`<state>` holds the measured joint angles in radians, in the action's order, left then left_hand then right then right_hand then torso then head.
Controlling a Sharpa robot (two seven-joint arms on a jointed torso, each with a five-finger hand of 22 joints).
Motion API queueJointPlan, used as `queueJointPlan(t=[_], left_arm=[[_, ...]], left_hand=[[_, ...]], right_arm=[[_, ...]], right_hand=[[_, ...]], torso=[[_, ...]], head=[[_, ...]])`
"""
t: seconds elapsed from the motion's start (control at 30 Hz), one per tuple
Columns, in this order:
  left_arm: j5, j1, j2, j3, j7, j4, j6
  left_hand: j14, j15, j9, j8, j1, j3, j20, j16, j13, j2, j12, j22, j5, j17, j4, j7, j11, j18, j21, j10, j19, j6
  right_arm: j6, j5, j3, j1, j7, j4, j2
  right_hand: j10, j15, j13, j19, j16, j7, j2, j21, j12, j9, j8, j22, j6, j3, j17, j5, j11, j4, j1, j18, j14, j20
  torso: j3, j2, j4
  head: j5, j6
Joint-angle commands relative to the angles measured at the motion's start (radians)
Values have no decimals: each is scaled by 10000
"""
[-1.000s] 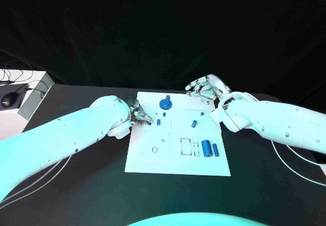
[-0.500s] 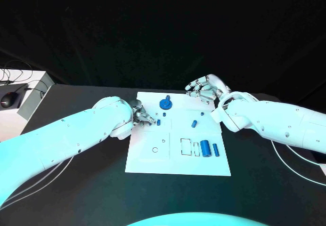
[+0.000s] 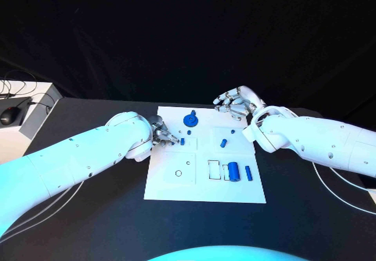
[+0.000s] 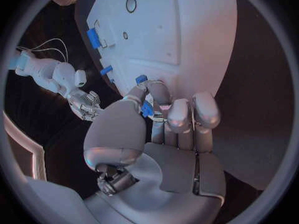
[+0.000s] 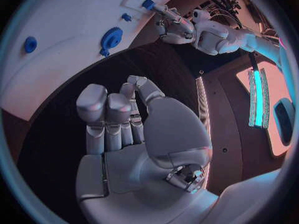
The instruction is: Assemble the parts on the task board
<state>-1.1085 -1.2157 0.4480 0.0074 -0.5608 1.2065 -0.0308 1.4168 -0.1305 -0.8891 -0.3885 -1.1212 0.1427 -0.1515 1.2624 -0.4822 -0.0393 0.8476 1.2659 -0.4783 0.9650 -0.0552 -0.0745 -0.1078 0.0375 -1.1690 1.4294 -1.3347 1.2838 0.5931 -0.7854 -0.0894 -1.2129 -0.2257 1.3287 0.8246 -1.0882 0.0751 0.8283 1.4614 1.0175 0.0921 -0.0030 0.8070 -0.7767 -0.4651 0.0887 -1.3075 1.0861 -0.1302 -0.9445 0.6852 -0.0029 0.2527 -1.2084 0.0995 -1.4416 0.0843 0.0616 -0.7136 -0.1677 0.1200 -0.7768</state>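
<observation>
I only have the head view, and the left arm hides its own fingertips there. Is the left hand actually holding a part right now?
Observer: Yes. The left wrist view shows the left hand pinching a small blue part between thumb and fingers, near the edge of the task board.
Operator: And the right hand, is anything in its palm?
Observer: No. In the right wrist view its fingers are curled in on nothing, over the black table beside the board.
</observation>
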Motion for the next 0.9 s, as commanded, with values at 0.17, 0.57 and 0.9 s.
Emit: queueJointPlan(t=[0.17, 0.57, 0.9], left_arm=[[256, 81, 146, 13, 16, 218, 79], [1147, 83, 627, 675, 341, 740, -1028], [2016, 93, 1098, 1184, 1444, 1214, -1498]], left_hand=[[-48, -32, -68, -74, 66, -2614, -7, -177, 110, 193, -40, -163, 748, -243, 937, -26, -43, -75, 195, -158, 93, -115], [-516, 169, 802, 332, -816, -2740, 282, -1748, 220, -893, 202, -1532, 1563, -2345, 3131, 662, 378, 441, 2101, -1642, 886, -1490], [-1756, 686, 1936, 635, -2008, -2658, 934, -2655, 807, -184, -374, -2856, 1495, -3046, 2213, 1292, 953, 714, 4179, -2964, 2130, -2665]], right_arm=[[-107, -70, 5, 3, -100, 5, 1], [-105, -67, 5, 5, -105, -8, 6], [-100, -66, 5, 6, -103, 3, 42]], right_hand=[[60, -4, -15, 608, 23, 76, -17, 61, 20, -10, -43, -1050, 15, -58, -15, 49, -9, -12, 13, 38, -7, 46], [67, -5, -18, 605, 10, 79, -18, 52, 27, -15, -46, -1048, 12, -80, -3, 54, -7, 8, 14, 40, -2, 45], [67, -5, -18, 605, 10, 79, -18, 52, 27, -15, -46, -1048, 12, -80, -3, 54, -7, 8, 14, 40, -2, 45]], torso=[[5, 4, -3], [5, 7, -7], [4, 10, -16]], head=[[26, 11], [41, 42], [53, 97]])
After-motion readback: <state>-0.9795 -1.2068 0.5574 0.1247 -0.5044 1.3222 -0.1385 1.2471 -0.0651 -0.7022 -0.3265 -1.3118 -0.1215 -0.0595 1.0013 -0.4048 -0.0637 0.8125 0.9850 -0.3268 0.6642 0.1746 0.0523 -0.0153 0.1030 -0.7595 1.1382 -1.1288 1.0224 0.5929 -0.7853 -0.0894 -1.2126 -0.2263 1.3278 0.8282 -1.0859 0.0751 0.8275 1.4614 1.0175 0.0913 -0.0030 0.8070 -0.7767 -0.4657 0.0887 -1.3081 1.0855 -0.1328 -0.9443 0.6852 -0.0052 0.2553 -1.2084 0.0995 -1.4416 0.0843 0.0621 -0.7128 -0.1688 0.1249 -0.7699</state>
